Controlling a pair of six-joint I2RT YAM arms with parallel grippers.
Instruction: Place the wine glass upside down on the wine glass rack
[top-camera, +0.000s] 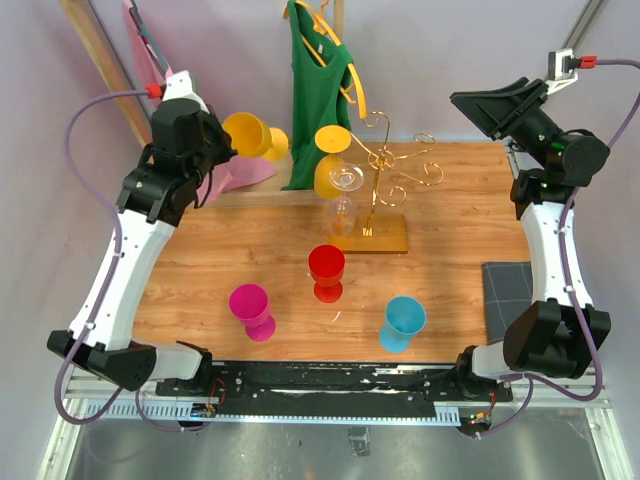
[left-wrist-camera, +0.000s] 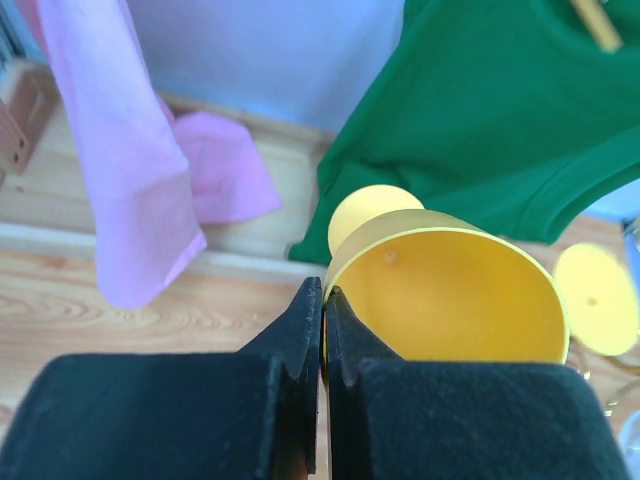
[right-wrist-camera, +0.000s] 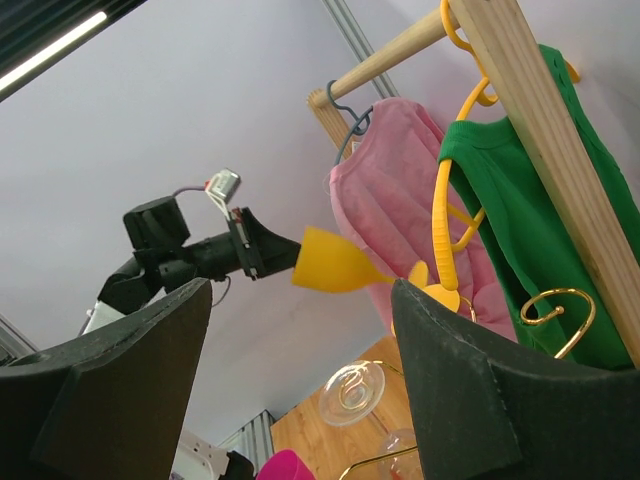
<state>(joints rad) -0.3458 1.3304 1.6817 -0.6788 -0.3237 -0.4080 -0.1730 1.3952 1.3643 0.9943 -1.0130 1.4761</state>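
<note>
the yellow wine glass (top-camera: 247, 134) is off the worktop (top-camera: 455, 235), held on its side in the air at the far left, its foot pointing toward the green shirt (top-camera: 315, 100). the left claw (left-wrist-camera: 322, 292) is clamped tight on the rim of its bowl, one finger inside and one outside (the wrist view looks straight into the yellow bowl, with the round foot showing behind it). the glass is well apart from the rack (top-camera: 390, 236), the gold stand at the back middle of the worktop with a thin pole and curled wire arms.

at the rack's left side there is a second yellow glass (top-camera: 330, 165) and a clear glass (top-camera: 344, 200), both foot up and bowl down; exactly how they sit in the wire curls is hard to tell.

nearer the arm bases, three more glasses stand upright on the wood: a red one (top-camera: 326, 271) in the middle, a magenta one (top-camera: 251, 309) to its left and a blue one (top-camera: 403, 322) to its right, all apart from each other.

the right claw (right-wrist-camera: 300, 330) is raised at the far right with its fingers spread wide and nothing between them. behind the worktop a pink shirt (left-wrist-camera: 120, 150) and the green one hang from a wooden frame (right-wrist-camera: 540, 130).
</note>
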